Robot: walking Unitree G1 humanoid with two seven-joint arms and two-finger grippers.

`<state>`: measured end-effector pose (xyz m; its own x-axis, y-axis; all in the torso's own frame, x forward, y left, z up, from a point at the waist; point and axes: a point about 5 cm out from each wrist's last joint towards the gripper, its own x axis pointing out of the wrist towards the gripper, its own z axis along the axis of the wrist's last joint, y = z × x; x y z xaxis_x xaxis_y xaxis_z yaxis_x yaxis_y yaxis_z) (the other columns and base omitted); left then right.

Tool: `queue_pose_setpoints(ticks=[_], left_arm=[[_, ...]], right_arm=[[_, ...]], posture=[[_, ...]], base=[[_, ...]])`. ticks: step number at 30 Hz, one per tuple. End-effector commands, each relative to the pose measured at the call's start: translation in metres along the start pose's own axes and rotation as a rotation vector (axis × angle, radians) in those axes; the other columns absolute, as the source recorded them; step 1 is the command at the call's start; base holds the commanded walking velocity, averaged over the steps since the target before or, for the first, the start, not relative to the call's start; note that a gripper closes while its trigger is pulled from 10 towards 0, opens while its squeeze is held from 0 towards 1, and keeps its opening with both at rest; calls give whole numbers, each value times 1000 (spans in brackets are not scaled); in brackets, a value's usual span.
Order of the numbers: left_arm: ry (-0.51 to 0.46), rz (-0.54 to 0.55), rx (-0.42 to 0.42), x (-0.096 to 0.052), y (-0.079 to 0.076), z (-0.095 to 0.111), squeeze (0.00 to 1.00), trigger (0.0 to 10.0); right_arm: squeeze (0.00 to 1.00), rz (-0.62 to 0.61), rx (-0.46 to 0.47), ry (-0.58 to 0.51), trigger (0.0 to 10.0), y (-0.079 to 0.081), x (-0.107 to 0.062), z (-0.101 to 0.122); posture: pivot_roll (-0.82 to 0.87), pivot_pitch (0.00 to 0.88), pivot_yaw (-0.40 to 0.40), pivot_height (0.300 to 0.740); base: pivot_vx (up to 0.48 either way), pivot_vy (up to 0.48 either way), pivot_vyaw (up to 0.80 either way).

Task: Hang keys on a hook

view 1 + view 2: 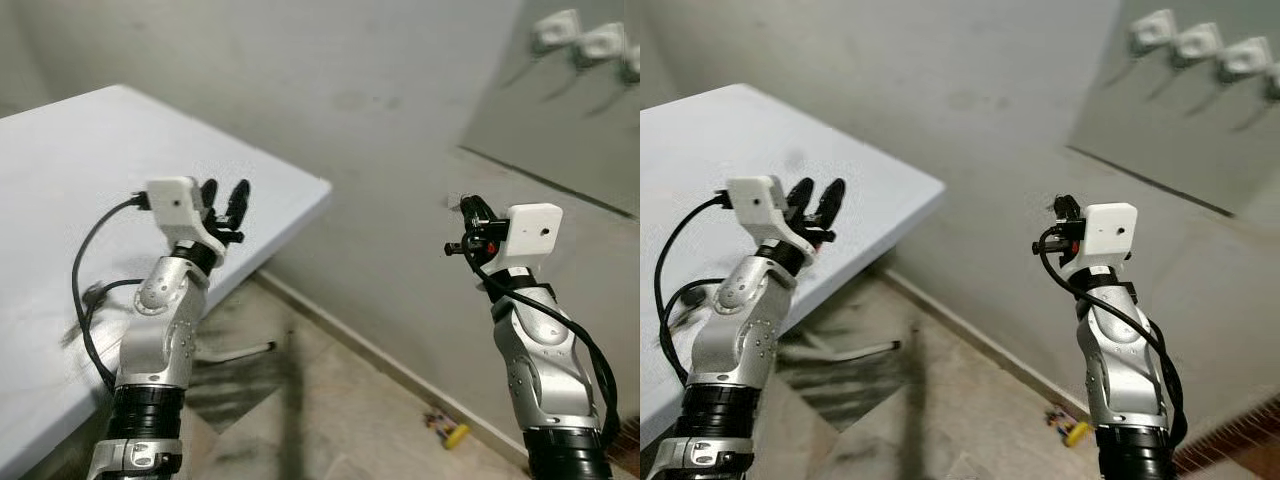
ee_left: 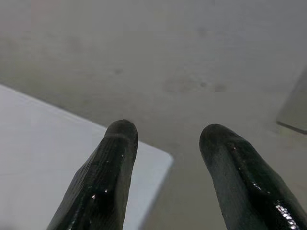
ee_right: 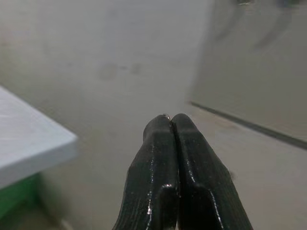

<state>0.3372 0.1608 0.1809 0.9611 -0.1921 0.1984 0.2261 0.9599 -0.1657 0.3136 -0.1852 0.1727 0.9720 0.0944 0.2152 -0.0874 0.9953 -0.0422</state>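
A bare home corner: white table (image 1: pixel 120 150), wall hooks (image 1: pixel 585 40).

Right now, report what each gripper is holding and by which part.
Only the keys are held. The left gripper is open and bare; the right gripper is shut on the keys.

Soft, even indoor light, rather dim and greyish. The white table (image 1: pixel 120 160) is the brightest surface, and dark shadows lie on the floor (image 1: pixel 300 400) beneath it. Hooks (image 1: pixel 585 40) at far right look blurred. Wrist-view backgrounds are out of focus; black fingers (image 2: pixel 110 182) carry small glossy highlights.
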Motion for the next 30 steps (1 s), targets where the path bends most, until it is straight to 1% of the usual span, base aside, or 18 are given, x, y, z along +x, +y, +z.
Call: queue_pose_setpoints(ticks=[1, 9, 14, 22, 26, 30], left_arm=[[-4, 7, 17, 0, 2, 3, 0, 10000], [-6, -6, 21, 2, -1, 3, 0, 10000], [13, -4, 28, 2, -2, 1, 0, 10000], [31, -1, 10, 1, -3, -2, 0, 10000], [41, 1, 3, 1, -4, -3, 0, 10000], [50, 4, -5, 0, -4, -4, 0, 10000]], right_arm=[[0, 7, -9, -6, 10000, 0, 1, 2], [0, 12, -15, -4, 10000, 0, 0, 2], [0, 12, -14, -4, 10000, 0, 0, 2], [0, 10, -17, 0, 10000, -1, -1, 2], [0, -1, -22, -7, 10000, -3, -2, 5], [0, -36, 1, 32, 10000, -6, 0, 2]], posture=[[-36, 38, -39, 740], [-38, 27, -39, 740], [-39, 26, -39, 740], [-43, 26, -42, 740], [-43, 27, -45, 740], [-46, 27, -47, 740]], base=[[0, 0, -775], [0, 0, -775], [0, 0, -772], [0, 0, -770], [0, 0, 0], [0, 0, 0]])
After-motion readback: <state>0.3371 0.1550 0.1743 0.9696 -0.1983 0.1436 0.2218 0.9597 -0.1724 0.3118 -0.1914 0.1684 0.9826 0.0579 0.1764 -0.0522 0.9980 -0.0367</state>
